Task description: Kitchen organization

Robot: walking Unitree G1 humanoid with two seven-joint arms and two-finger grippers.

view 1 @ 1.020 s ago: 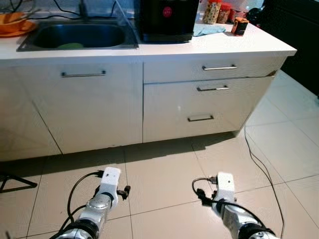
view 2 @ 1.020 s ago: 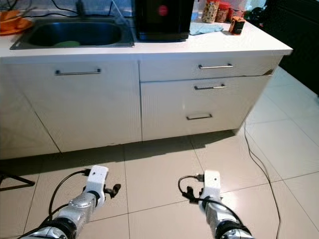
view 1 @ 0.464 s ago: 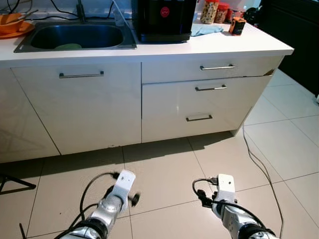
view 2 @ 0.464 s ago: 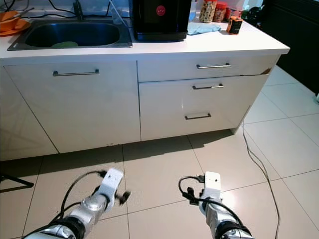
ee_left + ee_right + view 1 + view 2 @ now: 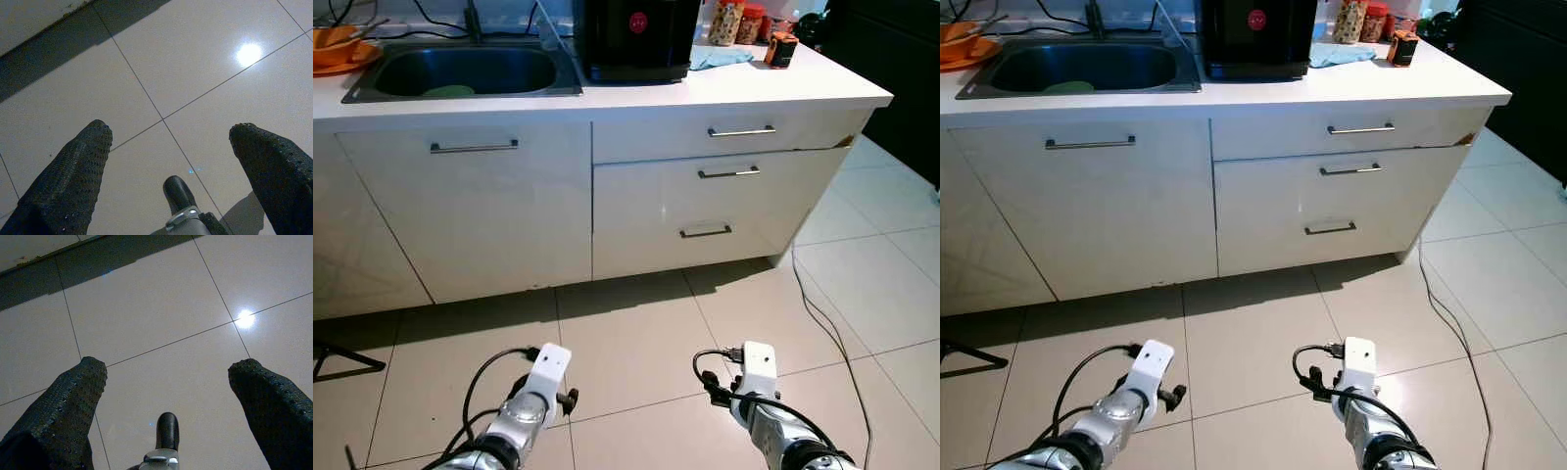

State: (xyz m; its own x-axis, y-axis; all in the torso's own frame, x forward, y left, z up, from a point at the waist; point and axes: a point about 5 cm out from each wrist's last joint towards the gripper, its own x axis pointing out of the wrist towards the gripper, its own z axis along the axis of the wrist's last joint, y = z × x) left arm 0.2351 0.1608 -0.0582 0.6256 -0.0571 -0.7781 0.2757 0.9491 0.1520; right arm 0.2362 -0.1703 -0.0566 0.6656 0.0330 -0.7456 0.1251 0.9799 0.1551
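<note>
A white kitchen counter (image 5: 754, 93) stands ahead of me, with a steel sink (image 5: 460, 70) set in it on the left. In the sink lies something green (image 5: 450, 91). A black appliance (image 5: 631, 39) stands beside the sink. Behind it on the right are a blue cloth (image 5: 722, 59), jars (image 5: 732, 22) and a small orange and black item (image 5: 781, 49). Orange dishes (image 5: 337, 44) sit at the far left. My left arm (image 5: 543, 377) and right arm (image 5: 756, 372) hang low over the tiled floor. My left gripper (image 5: 171, 128) and right gripper (image 5: 171, 364) are both open, with bare tile between the fingers.
Under the counter are a cabinet door with a bar handle (image 5: 474, 147) and three drawers (image 5: 729, 172). A black cable (image 5: 822, 313) trails over the floor on the right. A black stand leg (image 5: 342, 357) lies at the left. Dark furniture (image 5: 901, 78) stands on the right.
My left arm swung a little to the right and then drew back slightly. The right arm has stayed where it was. The camera view shifted a little.
</note>
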